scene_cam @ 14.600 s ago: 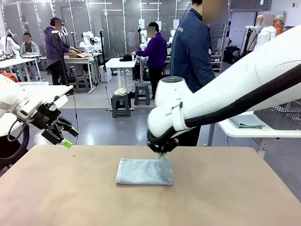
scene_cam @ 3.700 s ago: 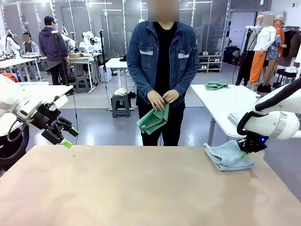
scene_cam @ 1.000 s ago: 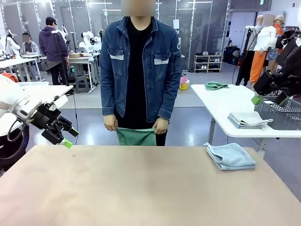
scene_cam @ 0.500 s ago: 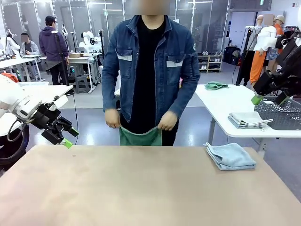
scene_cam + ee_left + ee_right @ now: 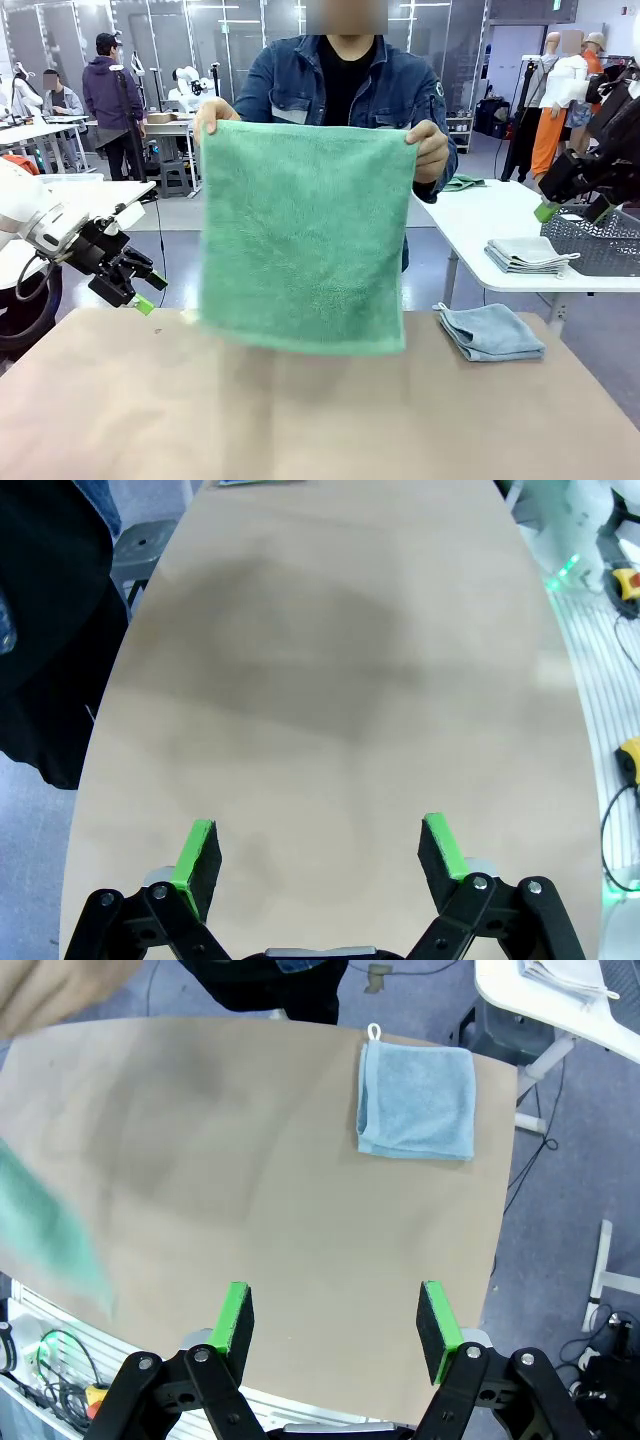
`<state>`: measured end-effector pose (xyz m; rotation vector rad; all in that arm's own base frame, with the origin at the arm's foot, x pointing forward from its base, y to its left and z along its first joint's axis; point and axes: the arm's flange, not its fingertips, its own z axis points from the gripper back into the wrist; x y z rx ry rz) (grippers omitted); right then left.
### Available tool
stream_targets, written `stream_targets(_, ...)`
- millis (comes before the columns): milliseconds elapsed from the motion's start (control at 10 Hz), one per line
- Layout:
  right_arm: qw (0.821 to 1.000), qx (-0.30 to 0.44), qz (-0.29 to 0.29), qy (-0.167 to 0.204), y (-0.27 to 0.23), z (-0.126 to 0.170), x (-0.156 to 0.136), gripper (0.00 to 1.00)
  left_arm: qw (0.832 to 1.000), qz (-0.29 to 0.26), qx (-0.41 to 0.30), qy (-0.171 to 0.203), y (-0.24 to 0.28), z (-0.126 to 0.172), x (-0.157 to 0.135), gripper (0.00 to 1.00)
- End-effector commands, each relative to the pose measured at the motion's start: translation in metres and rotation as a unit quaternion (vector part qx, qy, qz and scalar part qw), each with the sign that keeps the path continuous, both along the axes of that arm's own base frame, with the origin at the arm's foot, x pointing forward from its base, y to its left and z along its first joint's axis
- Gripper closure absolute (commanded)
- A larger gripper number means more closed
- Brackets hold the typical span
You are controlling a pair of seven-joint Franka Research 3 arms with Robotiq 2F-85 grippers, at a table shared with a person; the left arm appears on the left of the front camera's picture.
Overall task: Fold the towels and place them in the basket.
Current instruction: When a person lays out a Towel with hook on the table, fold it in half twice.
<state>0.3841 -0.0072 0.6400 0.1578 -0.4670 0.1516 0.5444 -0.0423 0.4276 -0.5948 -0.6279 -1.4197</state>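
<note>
A light brown wooden table (image 5: 300, 430) spans the foreground. At its far edge stands a person in a dark blue denim jacket (image 5: 290, 85), both hands gripping the top corners of a mint green terry towel (image 5: 300, 230). The towel hangs spread flat above the table's middle, hiding the person's torso and the far edge behind it. It shows as a blurred green streak (image 5: 40, 1230) in the right wrist view.

A white side table (image 5: 480, 215) stands to the right. It carries a dark grey mesh-sided plastic basket (image 5: 600, 243), whose contents cannot be made out, a stack of folded pale grey cloths (image 5: 527, 255) just beside it, and a crumpled green cloth (image 5: 460, 182) farther back.

A pale blue-grey terry towel (image 5: 490, 332) (image 5: 415, 1100) lies folded near the main table's right edge.

The right gripper (image 5: 572, 208) (image 5: 335, 1320) hangs high near the basket, jaws spread wide and empty. The left gripper (image 5: 140, 290) (image 5: 320, 845) hovers over the table's left edge, jaws fully apart, holding nothing.
</note>
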Motion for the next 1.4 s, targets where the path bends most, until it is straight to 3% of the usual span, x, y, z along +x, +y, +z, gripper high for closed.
stream_targets(0,1.0,0.002,-0.004,0.004,0.0019,0.0013,0.0016,0.18,1.0,0.005,0.002,-0.002,-0.0003,0.0015,-0.0012,0.0)
stream_targets(1300,1.0,0.002,-0.004,0.004,0.0019,0.0013,0.0016,0.18,1.0,0.005,0.002,-0.002,-0.0003,0.0015,-0.0012,0.0)
